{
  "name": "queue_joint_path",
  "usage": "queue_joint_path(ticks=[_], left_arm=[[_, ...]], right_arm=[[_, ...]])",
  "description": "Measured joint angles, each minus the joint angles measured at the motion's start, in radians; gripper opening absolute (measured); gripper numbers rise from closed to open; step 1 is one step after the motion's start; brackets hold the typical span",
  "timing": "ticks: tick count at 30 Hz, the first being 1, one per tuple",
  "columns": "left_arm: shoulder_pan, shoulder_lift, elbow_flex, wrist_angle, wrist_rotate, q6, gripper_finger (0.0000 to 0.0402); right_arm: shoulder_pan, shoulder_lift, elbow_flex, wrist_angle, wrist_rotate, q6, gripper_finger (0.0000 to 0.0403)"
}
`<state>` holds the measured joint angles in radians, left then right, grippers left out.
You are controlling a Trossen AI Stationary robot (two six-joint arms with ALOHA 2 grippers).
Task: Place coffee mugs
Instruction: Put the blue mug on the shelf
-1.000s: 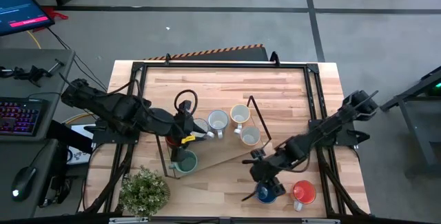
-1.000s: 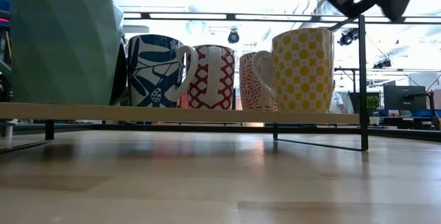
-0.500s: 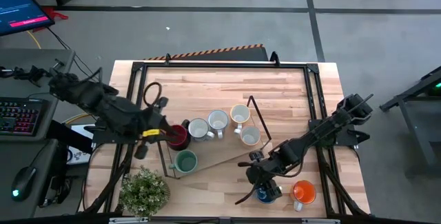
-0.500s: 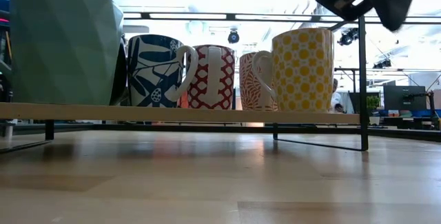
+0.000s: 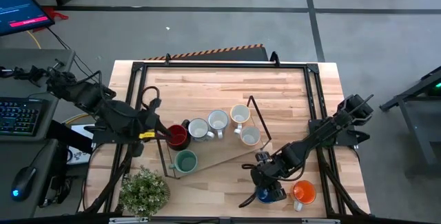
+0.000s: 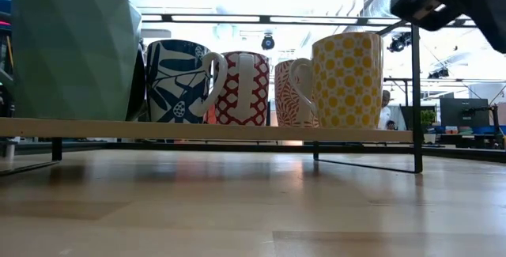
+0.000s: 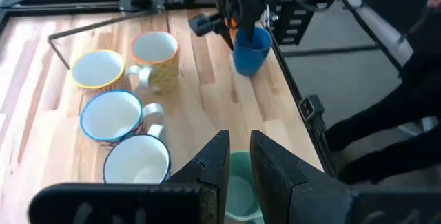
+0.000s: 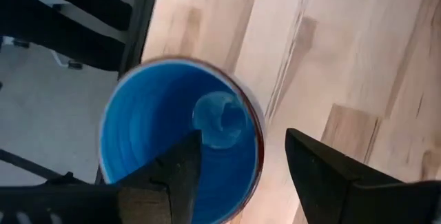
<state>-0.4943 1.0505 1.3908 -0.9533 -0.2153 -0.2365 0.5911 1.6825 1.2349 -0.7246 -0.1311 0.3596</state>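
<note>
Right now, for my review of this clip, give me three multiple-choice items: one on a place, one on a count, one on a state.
1. The right tool is over which mug?
A. blue mug
B. orange mug
C. teal-green mug

2. How many mugs are on the raised shelf?
A. four
B. six
C. eight

3. The right tool's fingers are:
A. shut on the handle
B. open, astride the rim
C. shut above the mug

Key: 1 A, the right wrist view looks into the blue mug. 2 B, the high view shows six. 3 B, one finger inside, one outside.
</note>
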Motion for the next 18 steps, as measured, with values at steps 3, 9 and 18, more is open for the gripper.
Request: queue_joint_path(ticks=[3, 9, 18], left_arm=[[-0.001, -0.061, -0.046, 0.035, -0.019, -0.017, 0.0046], [-0.001, -0.138, -0.111, 0.098, -0.031, -0.042, 0.0046], [-0.001, -0.138, -0.116, 0.096, -0.031, -0.042, 0.0046]], right_arm=[[0.000, 0.000, -0.026, 0.002, 0.000, 0.035, 0.0188], [0.000, 0.000, -0.040, 0.007, 0.008, 0.085, 0.0188], [0.001, 0.056, -0.040, 0.028, 0.024, 0.053, 0.0188]])
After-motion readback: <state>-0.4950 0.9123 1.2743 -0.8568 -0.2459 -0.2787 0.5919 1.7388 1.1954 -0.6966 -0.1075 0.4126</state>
